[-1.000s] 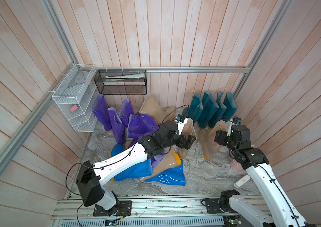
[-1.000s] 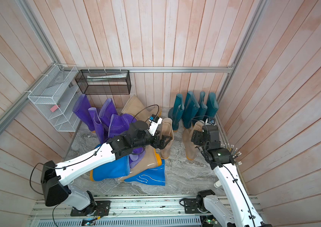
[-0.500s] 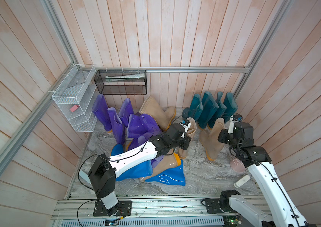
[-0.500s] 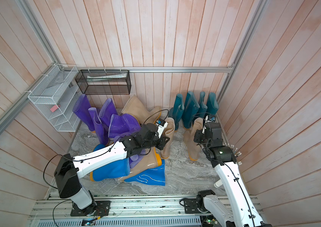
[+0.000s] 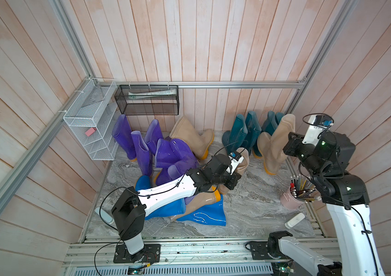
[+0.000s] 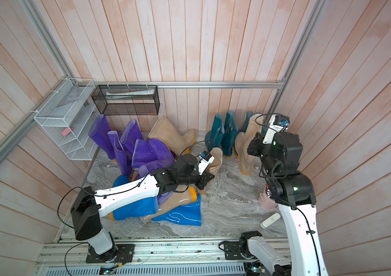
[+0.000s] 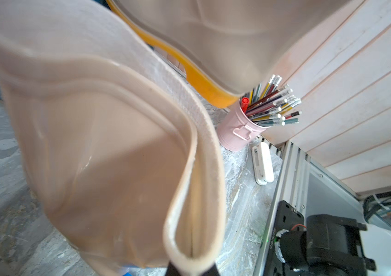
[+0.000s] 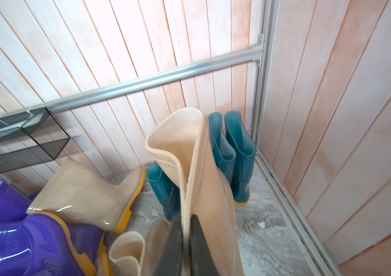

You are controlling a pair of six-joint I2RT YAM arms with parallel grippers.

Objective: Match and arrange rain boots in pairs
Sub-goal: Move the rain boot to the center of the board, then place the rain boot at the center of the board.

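Observation:
My left gripper [image 5: 233, 179] [image 7: 191, 267] is shut on the pinched cuff of a beige rain boot [image 5: 243, 162] [image 7: 108, 148] that stands mid-floor. Near the right wall, my right gripper [image 5: 288, 144] [image 8: 186, 239] is shut on the shaft of a second beige boot [image 5: 283, 130] [image 8: 197, 167], which is tilted and has an orange sole. Several teal boots [image 5: 244, 133] stand in a row by the back wall behind it. Several purple boots [image 5: 142, 148] are heaped at the back left. A beige boot [image 5: 189, 133] leans beside them. Two blue boots [image 5: 204, 212] and another beige boot [image 5: 201, 199] lie under my left arm.
A pink cup of pencils [image 5: 290, 199] stands by the right wall, with a white stapler [image 5: 295, 219] on the floor in front of it. A white wire rack [image 5: 89, 129] and a black mesh basket [image 5: 146, 102] hang at the back left. The floor is grey marble.
Both grippers went from open to shut, each on a beige boot. The right gripper and its boot have moved up. The left forearm has swung lower.

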